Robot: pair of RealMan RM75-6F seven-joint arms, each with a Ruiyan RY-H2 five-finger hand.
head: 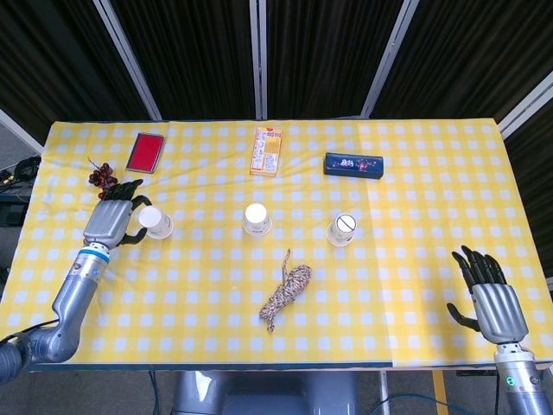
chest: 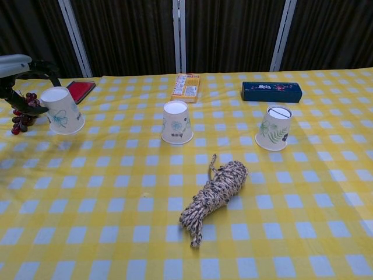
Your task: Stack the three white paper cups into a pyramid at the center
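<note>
Left hand (head: 114, 218) gripping upside-down paper cup (head: 156, 222) at table's left side, just near of grapes (head: 102, 174). Two more cups: center cup (head: 256, 219), right cup (head: 342, 229), well apart. Rope bundle (head: 287, 295) near of those. Right hand (head: 490, 298) at near-right corner, fingers spread, holding nothing. Red case (head: 145, 152), orange box (head: 267, 150), blue box (head: 353, 164) along far edge.
</note>
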